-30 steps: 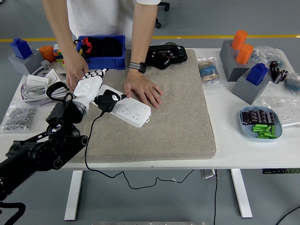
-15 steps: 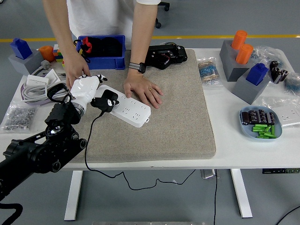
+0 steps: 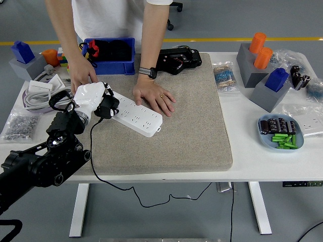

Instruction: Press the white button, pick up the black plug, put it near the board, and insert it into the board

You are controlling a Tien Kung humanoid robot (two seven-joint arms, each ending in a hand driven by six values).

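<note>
A white power strip [image 3: 135, 116] lies slantwise on the grey mat [image 3: 171, 111]. My left hand [image 3: 95, 99], white-shelled on a black arm, is shut on the black plug [image 3: 107, 108] at the strip's left end; the plug sits low on or just above the strip. Its black cord [image 3: 94, 151] trails down over the table's front edge. A person's hands are on the table: one [image 3: 156, 97] presses flat on the mat beside the strip's far edge, the other [image 3: 82, 75] rests just behind my hand. The white button is hidden.
A blue bin [image 3: 111, 54] and a black device [image 3: 177, 59] stand on the mat's back edge. White cables and adapters [image 3: 38, 91] and a bag of screws [image 3: 17, 126] lie at left. Grey blocks with orange and blue pieces [image 3: 262, 68] and a blue dish [image 3: 280, 133] sit at right.
My left hand has carried the black plug leftward along the strip, from its middle-left part to its left end, and lowered it. The person's hands have stayed put.
</note>
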